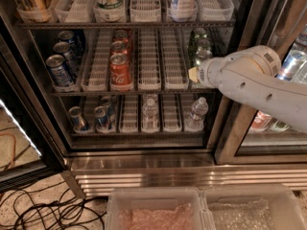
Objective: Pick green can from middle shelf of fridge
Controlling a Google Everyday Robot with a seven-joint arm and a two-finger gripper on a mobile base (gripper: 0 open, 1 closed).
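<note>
The fridge (144,169) stands open in front of me. Its middle shelf (148,63) has white lane trays. A row of green cans (202,55) stands in the rightmost lane, silver tops showing. My gripper (194,74) is at the front of that lane, just below and in front of the nearest green can. The white arm (249,83) reaches in from the right and hides that can's lower body. Whether the gripper touches the can does not show.
Blue cans (59,70) stand at the shelf's left and red cola cans (119,67) beside them. Water bottles (196,114) and cans are on the lower shelf. The dark door post (235,128) is behind the arm. Two clear bins (153,210) and cables (43,210) lie below.
</note>
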